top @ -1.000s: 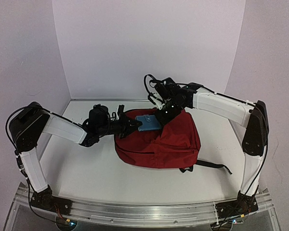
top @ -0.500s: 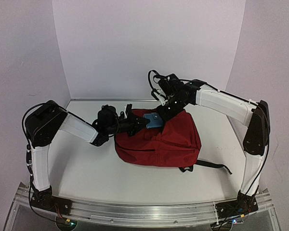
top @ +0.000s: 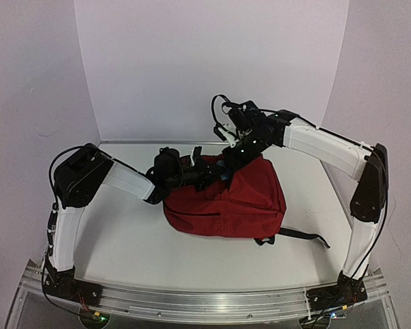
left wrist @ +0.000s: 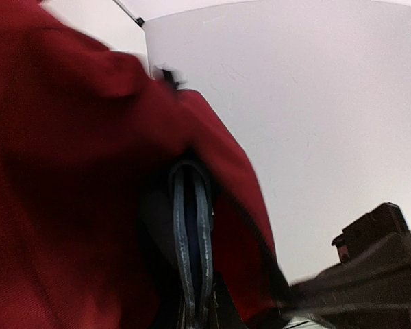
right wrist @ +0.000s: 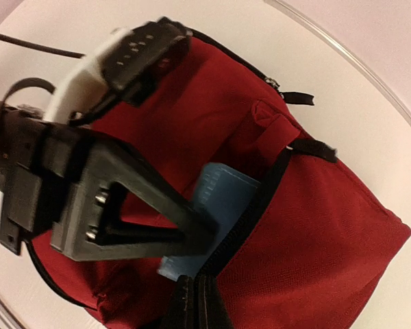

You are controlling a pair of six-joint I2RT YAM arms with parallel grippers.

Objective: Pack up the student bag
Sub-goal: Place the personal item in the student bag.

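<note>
Right jaws are pinched shut on the black zip edge [right wrist: 250, 212] of the student bag [top: 226, 205], at the far rim of its mouth. Judgement: this hold lifts the rim and props the mouth open, giving the other arm a gap to work through.

Left jaws are nearly closed on a blue flat item [right wrist: 219, 195], gripped by its thin edge. The left wrist view shows it edge-on, running straight out from between them, with red fabric close on both sides. The item sits just in front of the right jaws, partly inside the mouth, with part of its face uncovered. It is held edge-first, in my judgement, because the slot is narrow and a flat approach would catch on the zip.

The bag lies on its side on the desk [top: 123, 240], below and to the near side of both sets of jaws. One black strap [top: 301, 236] trails away from them toward the near right. The fabric is soft and sags, so the mouth is likely to fold shut if the right jaws let go.

Step in hand: insertion, partway. What the item is cannot be told. Anything deeper in the bag is hidden.
</note>
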